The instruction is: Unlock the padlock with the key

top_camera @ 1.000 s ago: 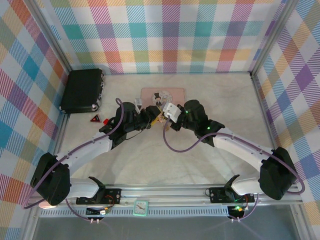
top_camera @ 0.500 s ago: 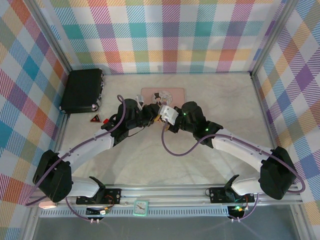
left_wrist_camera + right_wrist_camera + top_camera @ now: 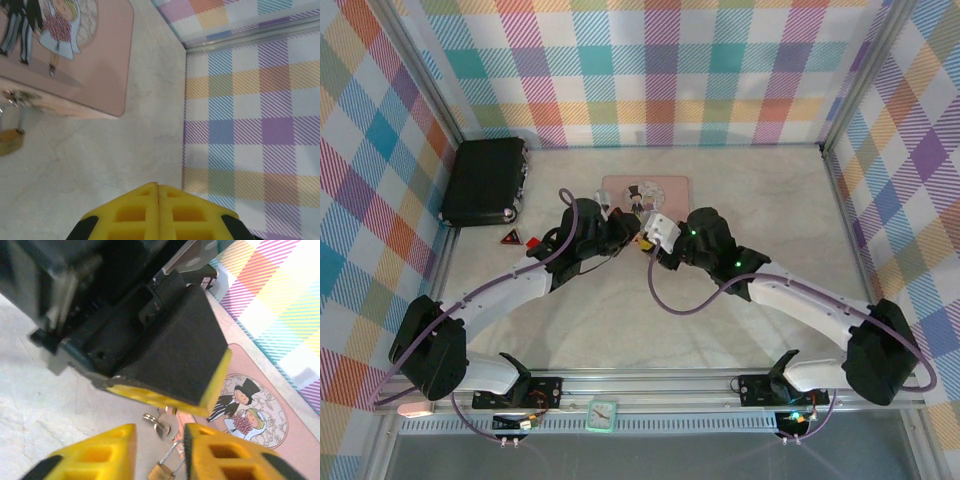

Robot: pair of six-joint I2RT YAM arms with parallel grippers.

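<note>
The brass padlock [image 3: 162, 471] lies on the table just in front of the pink tin [image 3: 260, 430], its thin shackle [image 3: 178, 452] pointing toward the tin. It also sits at the left edge of the left wrist view, padlock [image 3: 10, 140] below the tin [image 3: 95, 60]. A blurred silver key with its ring [image 3: 158, 422] hangs from my left gripper. My right gripper [image 3: 157, 440] is open, fingers either side of key and lock. My left gripper [image 3: 158, 188] is shut on the key, seen as a black block [image 3: 165, 340].
A black case [image 3: 485, 181] stands at the back left. Small red pieces [image 3: 519, 240] lie near it. Both grippers [image 3: 638, 238] meet just in front of the pink tin [image 3: 645, 187]. Checked walls close the sides and back.
Both grippers have hardly moved. My left gripper now holds the key.
</note>
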